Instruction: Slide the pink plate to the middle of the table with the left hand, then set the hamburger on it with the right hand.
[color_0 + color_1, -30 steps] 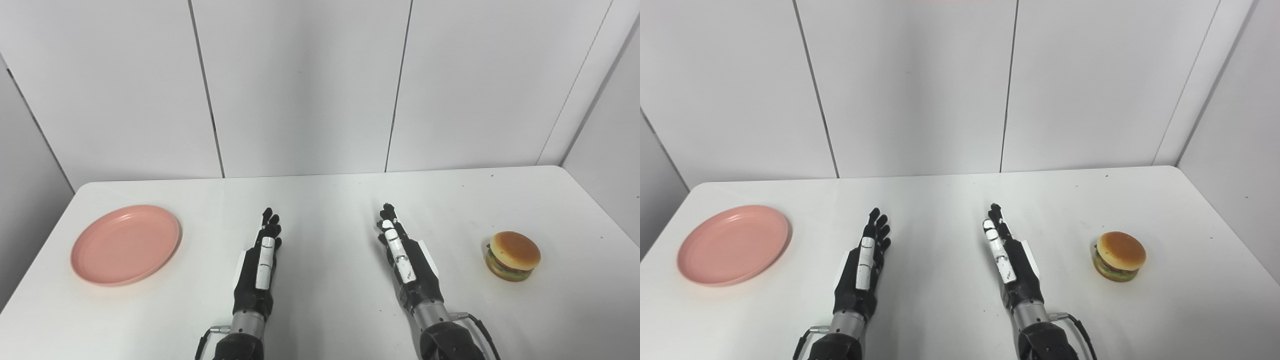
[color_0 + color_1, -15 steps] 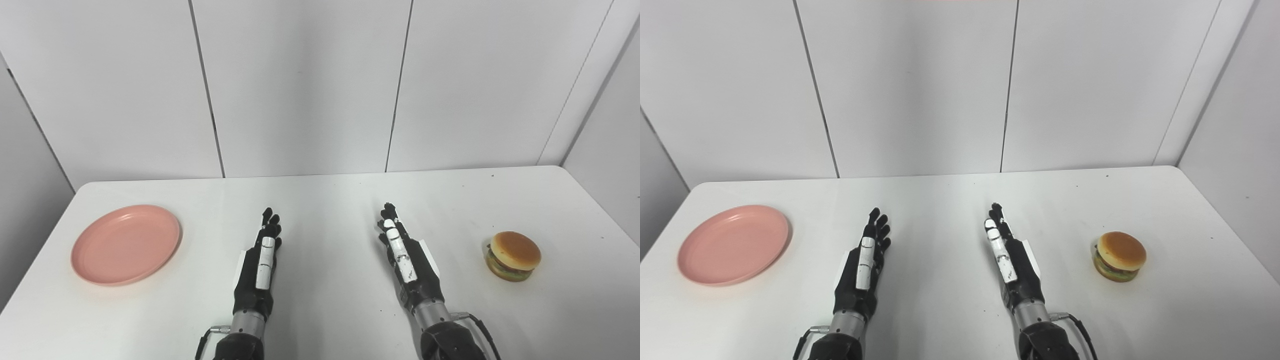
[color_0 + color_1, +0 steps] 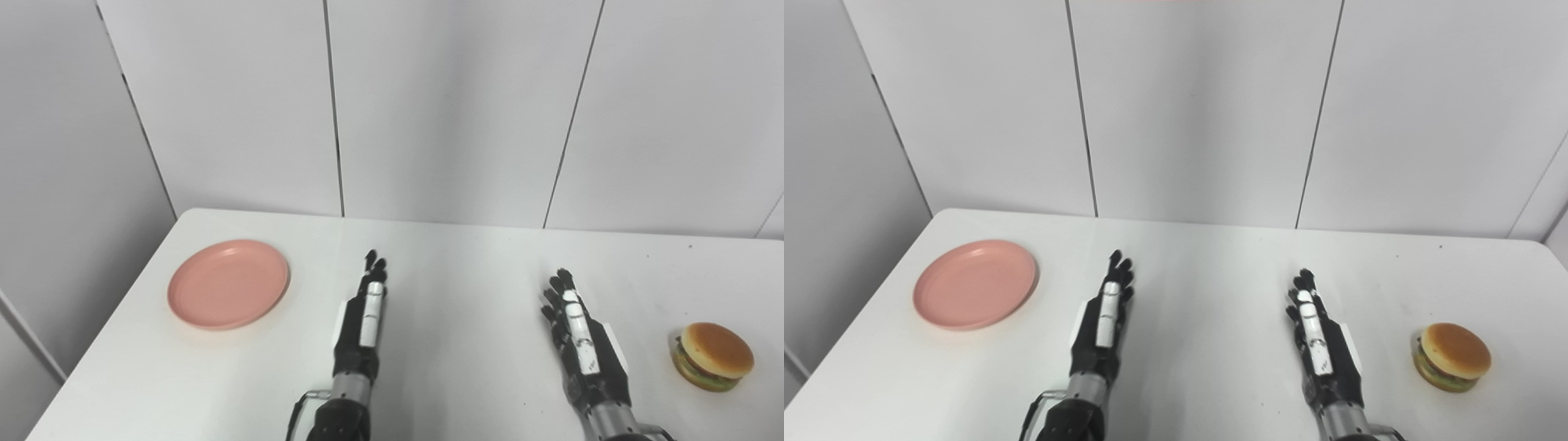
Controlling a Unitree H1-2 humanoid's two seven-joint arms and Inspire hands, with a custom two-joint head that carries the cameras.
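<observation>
A: Change since prior frame?
B: Camera panned left; objects unmoved. Left hand (image 3: 360, 318) and right hand (image 3: 585, 346): flat, fingers extended, empty.
A: Beyond?
B: Hamburger (image 3: 712, 356) far right; pink plate (image 3: 228, 283) far left on white table (image 3: 459, 269). Path unobstructed.

You're looking at a bare test booth, lab-like rather than any home: plain white wall panels (image 3: 453, 110) with dark seams closing in behind and on the left, and a white worktop (image 3: 465, 367) with rounded corners and a few small dark specks on its surface.
</observation>
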